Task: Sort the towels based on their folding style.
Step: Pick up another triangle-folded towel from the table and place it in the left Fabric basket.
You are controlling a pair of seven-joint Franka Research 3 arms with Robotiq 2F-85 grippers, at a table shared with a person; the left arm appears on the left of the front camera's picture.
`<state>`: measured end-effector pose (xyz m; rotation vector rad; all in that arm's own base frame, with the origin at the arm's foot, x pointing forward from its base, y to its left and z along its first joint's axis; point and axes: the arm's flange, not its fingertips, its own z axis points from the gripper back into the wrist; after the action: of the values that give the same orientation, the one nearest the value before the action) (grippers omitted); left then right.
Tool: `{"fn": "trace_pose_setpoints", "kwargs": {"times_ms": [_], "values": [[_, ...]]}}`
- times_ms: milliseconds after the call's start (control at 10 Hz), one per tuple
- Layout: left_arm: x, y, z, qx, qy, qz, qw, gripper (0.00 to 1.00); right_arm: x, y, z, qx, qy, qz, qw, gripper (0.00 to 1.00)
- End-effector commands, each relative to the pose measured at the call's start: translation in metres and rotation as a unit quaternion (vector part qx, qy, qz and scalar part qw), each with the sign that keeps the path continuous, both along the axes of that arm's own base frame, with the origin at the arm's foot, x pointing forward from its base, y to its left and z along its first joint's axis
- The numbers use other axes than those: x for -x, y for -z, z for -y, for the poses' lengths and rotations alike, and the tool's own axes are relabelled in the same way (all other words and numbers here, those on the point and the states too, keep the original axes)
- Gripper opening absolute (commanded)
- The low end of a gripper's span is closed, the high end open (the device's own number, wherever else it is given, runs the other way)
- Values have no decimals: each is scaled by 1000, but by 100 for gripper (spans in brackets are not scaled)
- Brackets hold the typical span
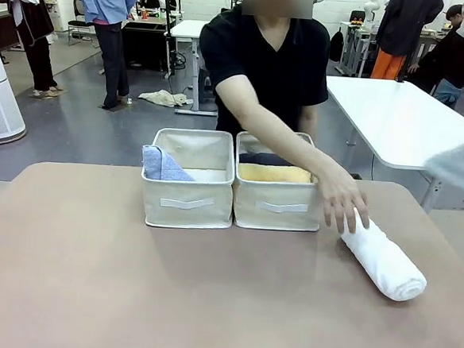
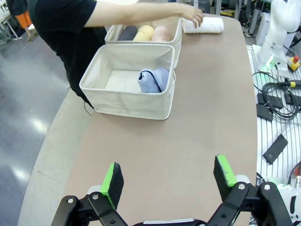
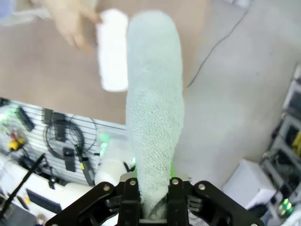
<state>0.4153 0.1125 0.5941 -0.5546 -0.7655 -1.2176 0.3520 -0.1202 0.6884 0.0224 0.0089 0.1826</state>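
My right gripper (image 3: pixel 154 197) is shut on a grey-teal towel (image 3: pixel 155 117) that stretches away from its fingers, high above the table's edge. Below it a white rolled towel (image 3: pixel 113 49) lies on the table, with a person's hand (image 3: pixel 70 21) on it. The same white roll (image 1: pixel 384 260) lies right of two cream baskets. The left basket (image 1: pixel 186 203) holds a light blue towel (image 1: pixel 162 165). In the right basket (image 1: pixel 277 205) lie a yellow roll (image 1: pixel 273 174) and a dark grey roll (image 1: pixel 263 158); a pink roll (image 2: pixel 161 33) shows beside them. My left gripper (image 2: pixel 168 181) hangs open over bare table.
The person stands at the far side, arm (image 1: pixel 282 138) reaching across the right basket. A blurred pale grey shape (image 1: pixel 462 162) hangs at the front view's right edge. Cables and boxes (image 2: pixel 277 99) lie on a white bench beside the table. A white table (image 1: pixel 395 114) stands behind.
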Motion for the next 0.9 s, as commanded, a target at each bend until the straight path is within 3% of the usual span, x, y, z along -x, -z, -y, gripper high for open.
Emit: {"fn": "trace_pose_setpoints", "kwargs": {"times_ms": [0, 200, 800], "values": [[2, -1, 0, -2, -1, -5, 1000, 100, 66, -10, 61, 3, 87, 40, 995, 0], [2, -1, 0, -2, -1, -5, 1000, 100, 101, -13, 97, -4, 142, 53, 988, 0], [2, -1, 0, -2, -1, -5, 1000, 100, 110, -16, 119, -10, 160, 66, 985, 0]]}}
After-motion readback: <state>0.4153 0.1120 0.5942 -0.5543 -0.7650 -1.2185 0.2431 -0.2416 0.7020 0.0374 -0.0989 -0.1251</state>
